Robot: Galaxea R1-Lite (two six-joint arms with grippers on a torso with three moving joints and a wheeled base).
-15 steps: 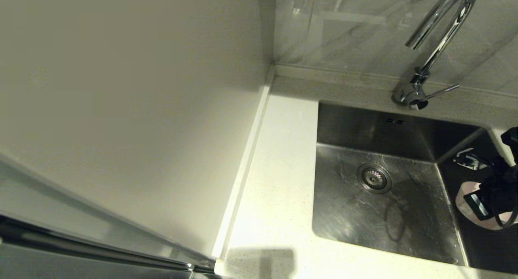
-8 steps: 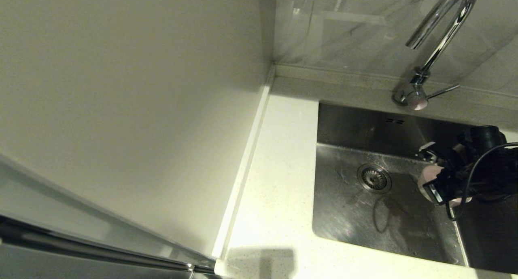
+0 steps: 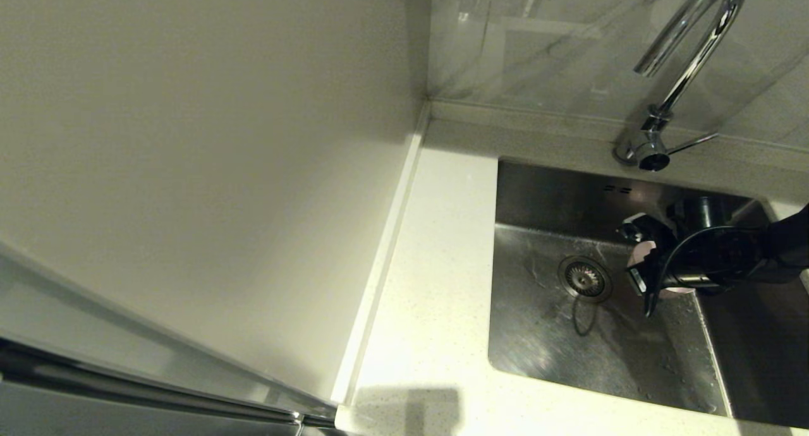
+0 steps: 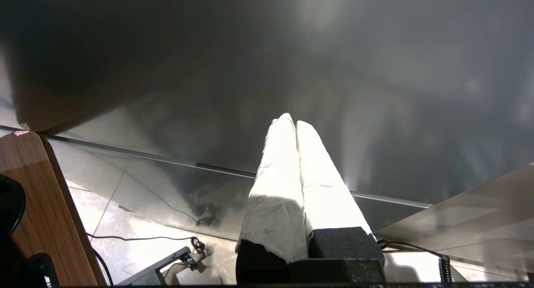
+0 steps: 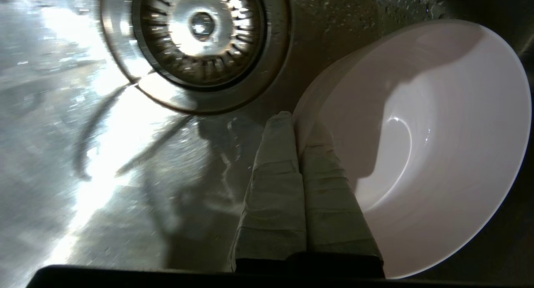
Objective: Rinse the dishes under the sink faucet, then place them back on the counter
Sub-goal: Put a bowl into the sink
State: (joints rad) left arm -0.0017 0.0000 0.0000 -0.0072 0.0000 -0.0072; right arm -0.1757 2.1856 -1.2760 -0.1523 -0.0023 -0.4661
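**A:** Start with the head view. Where is the bowl?

**B:** The pink bowl (image 3: 643, 254) hangs inside the sink (image 3: 543, 335), held by the right pincer (image 3: 641, 268), just to the right of the drain (image 3: 584, 278). The arm comes in from the right edge. The faucet (image 3: 686, 63) arches above, its spout mouth high up and toward the back wall from the bowl. No water shows. The bench (image 3: 436, 265) lies to the left of the sink, bare where I can see it. The other bowls are out of view.

**A:** And the left wrist view?

**B:** The left pincer (image 4: 291, 123) has its two wrapped fingers pressed together on nothing, down beside a dark panel and well away from the sink. That arm looks parked.

**A:** The right wrist view?

**B:** The right pincer (image 5: 294, 121) is clamped on the rim of the pink bowl (image 5: 438, 154), one finger outside the wall and one inside. The bowl is tilted, its hollow facing the camera, and sits to one side of the fingertips. The drain (image 5: 200, 41) is just ahead, near the bowl's edge.

**A:** So what does the next move turn on?

**B:** I judge it is setting the bowl down on the sink floor and letting go. The right arm is the only one near.
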